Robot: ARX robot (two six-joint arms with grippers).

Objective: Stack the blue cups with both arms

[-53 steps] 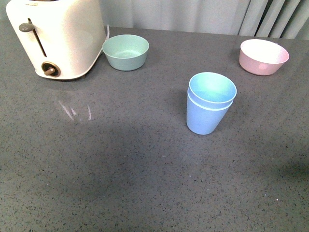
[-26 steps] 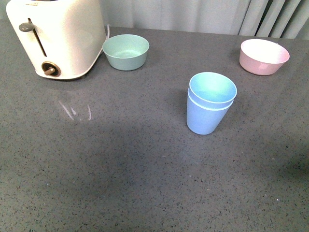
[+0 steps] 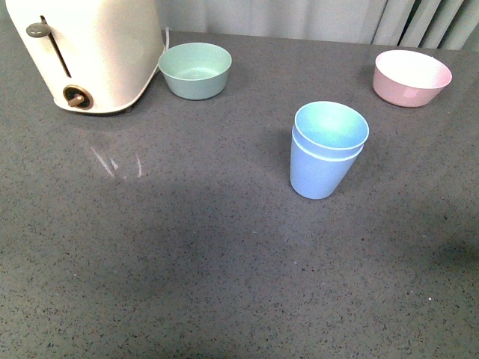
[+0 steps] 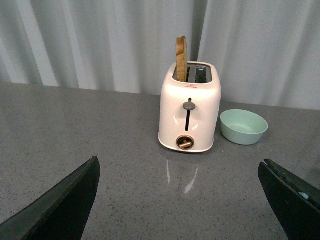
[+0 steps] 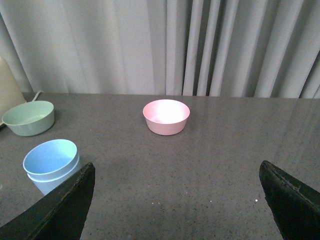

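The two blue cups (image 3: 326, 149) stand nested one inside the other, upright on the grey table right of centre in the front view. They also show in the right wrist view (image 5: 51, 164), beside the tip of one finger. Neither arm shows in the front view. My left gripper (image 4: 185, 200) is open and empty, jaws wide apart, above bare table facing the toaster. My right gripper (image 5: 182, 200) is open and empty, jaws wide apart, above bare table; the cups lie outside its jaws.
A cream toaster (image 3: 86, 52) with a slice of toast (image 4: 181, 59) stands at the back left. A mint green bowl (image 3: 195, 69) sits beside it. A pink bowl (image 3: 412, 77) sits at the back right. Curtains hang behind the table.
The whole front view has shifted slightly, so the cups, bowls and toaster sit a little higher in the picture. The cups stay nested and nothing on the table has moved.
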